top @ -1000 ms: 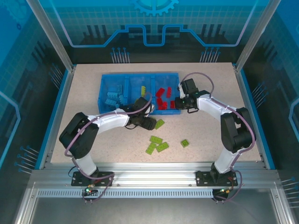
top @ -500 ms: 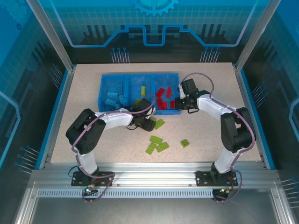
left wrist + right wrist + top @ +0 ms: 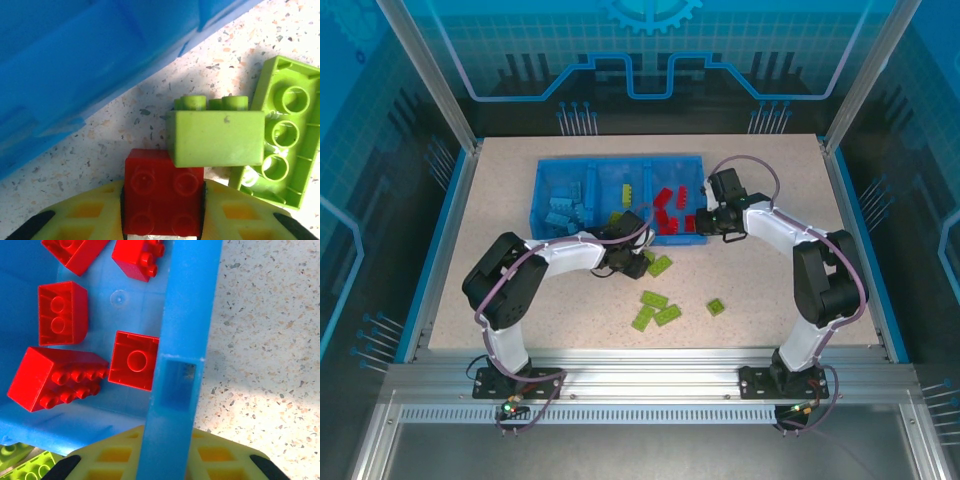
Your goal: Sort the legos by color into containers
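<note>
The left end effector (image 3: 162,212) is closed on a red brick (image 3: 162,185), with a yellow finger pressed to each of two opposite sides and the studs facing the camera. It sits low over the counter (image 3: 125,120), just outside the tray (image 3: 75,65), whose wall runs past at 10 o'clock. Whether the brick is lifted or resting I cannot tell. A lime brick (image 3: 216,137) lies on its side against the red one at 1 o'clock, and an upturned lime plate (image 3: 285,130) lies beside that at 3 o'clock. The grasp seems meant to pick the one red piece out of the greens. The right end effector (image 3: 167,452) is closed across the tray's right-hand wall (image 3: 187,315), one finger inside and one outside, probably to steady the tray while the other arm works. Red legos (image 3: 60,312) lie in that compartment, at 9 to 11 o'clock from the grip. From above, the tray sits toward 12 o'clock on the counter, and loose lime legos (image 3: 655,308) wait near 6 o'clock, unsorted.
</note>
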